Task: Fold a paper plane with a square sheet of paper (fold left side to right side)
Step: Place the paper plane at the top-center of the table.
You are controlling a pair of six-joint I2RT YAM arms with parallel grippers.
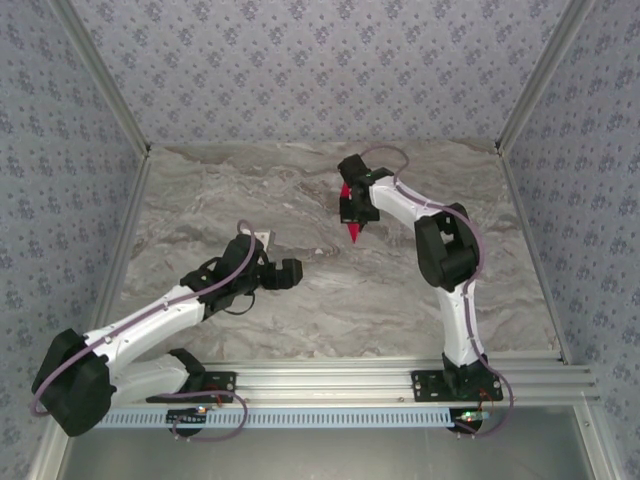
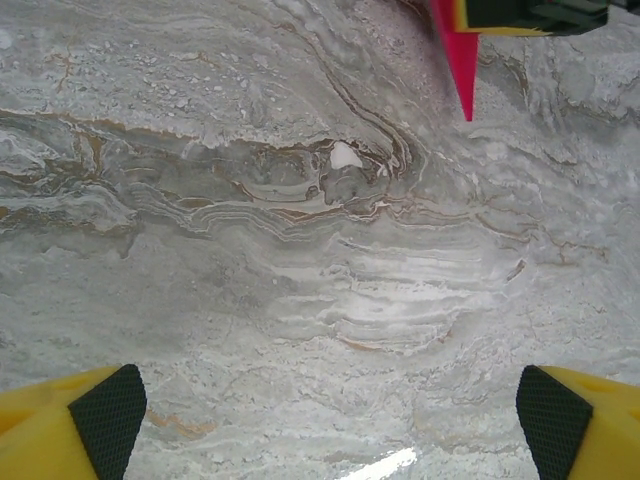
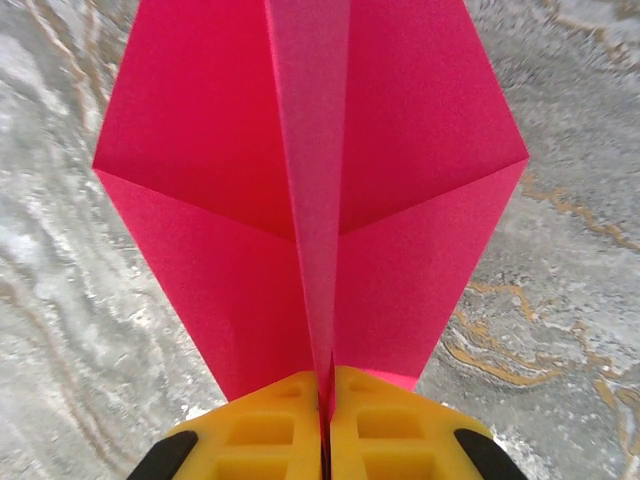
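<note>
Top external: right gripper [image 1: 355, 212] out over the far-middle of the table [image 1: 400, 300], clamped on the paper plane [image 1: 354, 232], pink nose aimed toward the near side past the fingertips. Left gripper [image 1: 288, 272] raised over centre-left, well apart from the plane, nothing in it. Nose-to-marble contact hard to call from up here.

Left wrist: jaws spread wide, black pads [image 2: 105, 410] in the lower corners, bare marble between. Pink nose tip at top right, poking out from under the yellow of the other tool.

Right wrist: yellow fingers [image 3: 265, 430] pressed together on the centre keel, no gap left. Wings fanned out on either side, creases crisp, kite outline, both halves even.

Step, judged: folding finished, dart formed; now holding up or setting down the finished plane. Next move likely calls for lowering gently, keeping the nose from stubbing on the table, then parting the fingers cleanly without dragging the keel. Thin paper, quick to crumple or spring open.

Room: open marble all round the plane. Back wall [image 1: 320, 70] and right frame post near but not crowding. Left arm off to one side, out of the path. Near rail [image 1: 350, 372] well apart.
</note>
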